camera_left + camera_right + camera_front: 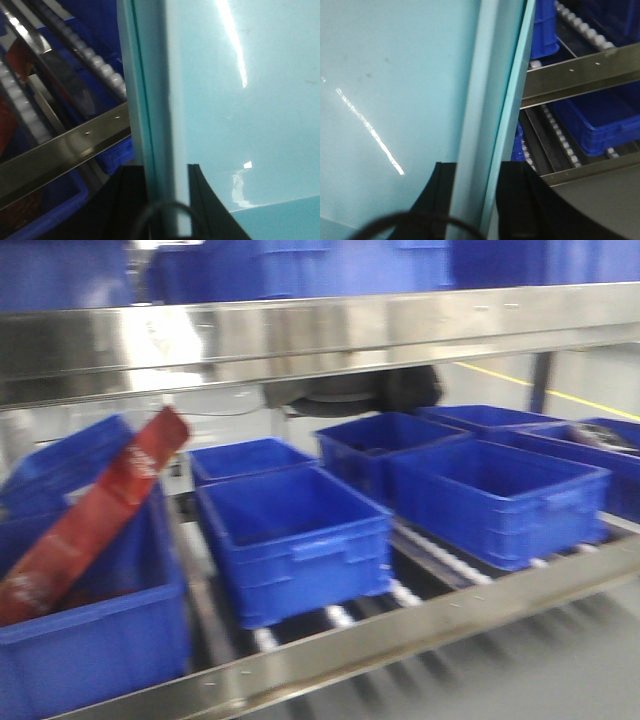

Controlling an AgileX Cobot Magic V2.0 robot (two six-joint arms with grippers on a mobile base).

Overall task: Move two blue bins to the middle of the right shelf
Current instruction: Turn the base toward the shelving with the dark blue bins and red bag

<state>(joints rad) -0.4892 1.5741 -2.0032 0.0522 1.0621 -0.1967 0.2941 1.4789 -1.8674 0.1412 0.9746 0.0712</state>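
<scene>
A pale light-blue bin (pixel 240 100) fills the left wrist view. My left gripper (pixel 167 200) is shut on its side wall, with one black finger (pixel 125 200) outside and the other inside. In the right wrist view my right gripper (pixel 475 200) is likewise shut on a pale blue bin (pixel 395 75) wall, one finger (pixel 520 200) outside. I cannot tell whether this is one bin or two nested. The right shelf (pixel 330 330) stands ahead with steel rails (pixel 65 145) (pixel 585 75) and roller tracks. Neither the bins nor the grippers show in the front view.
Dark royal-blue crates (pixel 290 530) (pixel 500 495) fill the shelf's middle tier, with more on the tier above. A red package (pixel 90 520) leans in the left crate (pixel 90 640). White rollers (pixel 340 615) show between crates. More dark crates (pixel 605 115) sit on a lower tier.
</scene>
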